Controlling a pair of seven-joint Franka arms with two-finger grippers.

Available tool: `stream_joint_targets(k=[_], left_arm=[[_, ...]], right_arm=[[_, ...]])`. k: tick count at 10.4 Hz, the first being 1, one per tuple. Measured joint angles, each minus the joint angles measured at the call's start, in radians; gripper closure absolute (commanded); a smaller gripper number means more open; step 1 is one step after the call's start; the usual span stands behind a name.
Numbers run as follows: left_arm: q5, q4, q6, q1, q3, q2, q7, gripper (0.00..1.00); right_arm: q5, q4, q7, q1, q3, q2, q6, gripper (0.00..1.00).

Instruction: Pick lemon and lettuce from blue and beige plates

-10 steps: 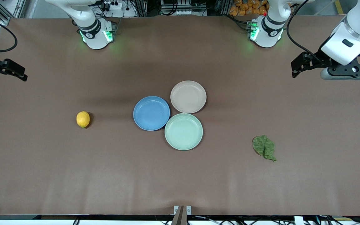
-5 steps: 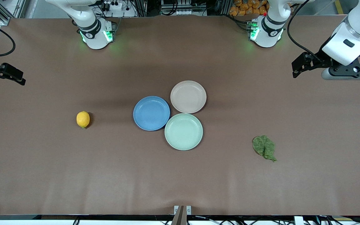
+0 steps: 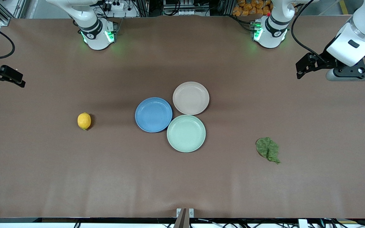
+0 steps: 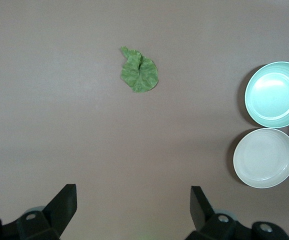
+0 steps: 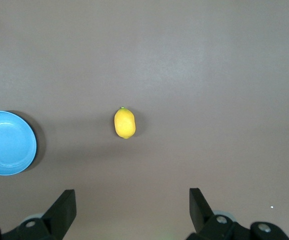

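Observation:
The lemon (image 3: 84,121) lies on the bare table toward the right arm's end, well apart from the plates; it also shows in the right wrist view (image 5: 125,123). The lettuce (image 3: 267,149) lies flat on the table toward the left arm's end, and shows in the left wrist view (image 4: 139,72). The blue plate (image 3: 153,114) and the beige plate (image 3: 191,98) sit at the middle, both empty. My right gripper (image 3: 17,79) hangs open and empty, high over the table's end (image 5: 133,196). My left gripper (image 3: 301,68) hangs open and empty, high over the other end (image 4: 133,192).
A pale mint-green plate (image 3: 186,133), also empty, touches the blue and beige plates and is the nearest of them to the front camera. The arm bases (image 3: 97,34) stand along the table's back edge. Brown table stretches around the lemon and the lettuce.
My right gripper has drifted a little outward toward its end of the table. My left gripper has barely moved. The lemon, lettuce and plates have not moved.

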Motion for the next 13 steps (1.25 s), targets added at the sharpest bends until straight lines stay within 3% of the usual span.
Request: stream_joint_targets(k=[4, 13], left_arm=[[0.0, 0.0, 0.0, 0.0, 0.0, 0.0, 0.0, 0.0], [0.0, 0.001, 0.0, 0.0, 0.0, 0.0, 0.0, 0.0]], right_arm=[[0.053, 0.005, 0.0, 0.0, 0.0, 0.003, 0.002, 0.0], [0.057, 0.005, 0.0, 0.0, 0.001, 0.004, -0.021, 0.0]])
